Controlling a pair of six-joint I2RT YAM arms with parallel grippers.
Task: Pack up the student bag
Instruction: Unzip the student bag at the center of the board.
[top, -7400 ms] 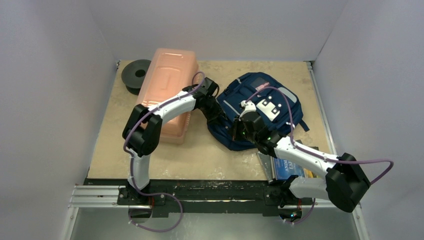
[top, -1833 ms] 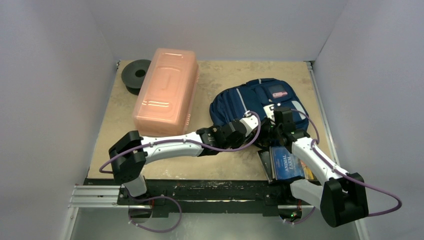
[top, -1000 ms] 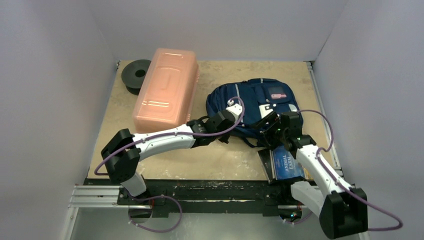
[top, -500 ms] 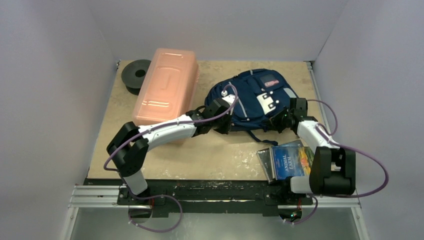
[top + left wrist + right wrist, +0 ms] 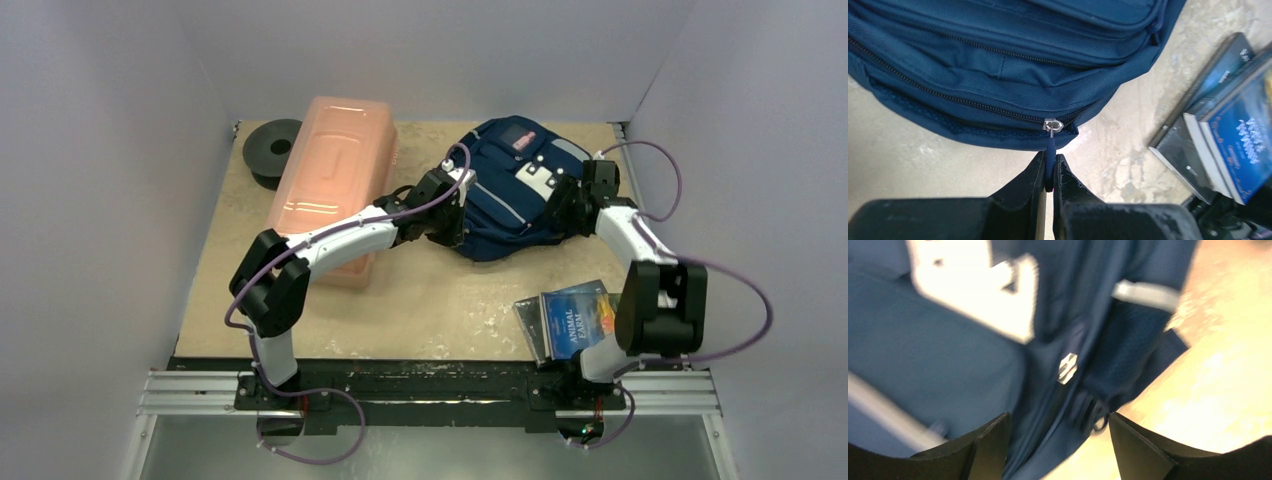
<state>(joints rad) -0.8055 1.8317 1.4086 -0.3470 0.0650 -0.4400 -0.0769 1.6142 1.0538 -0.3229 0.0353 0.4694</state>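
The navy blue fabric backpack with grey stripes (image 5: 505, 195) has slid up toward the back of the table and swung round since a moment ago. The right arm has left the bag's near edge and come in against the bag's right flank.

The left gripper (image 5: 1049, 167) is clenched tight on the dark blue zip pull (image 5: 1049, 152), which hangs from the silver slider (image 5: 1053, 125) at the bag's near edge. The right gripper (image 5: 1058, 417) has its jaws spread over the bag's side panel. That view is blurred and I see nothing pinched between them.

I'd call this bag soft, limp and light. It sags where it lies and looks ready to skate over the beige tabletop (image 5: 430, 300) with any tug. Pulling the zip alone will likely drag the whole bag along, so the pull tab is the right handle for opening. The other gripper should pin the fabric or a strap close beside the zip track.

Room is tight up there, with the back wall just beyond the bag and the right wall close to the right arm. The long pink translucent plastic box (image 5: 335, 185) lies just behind the left arm. The open ground is the near side, between the bag and the stack of books with the blue cover (image 5: 578, 318).
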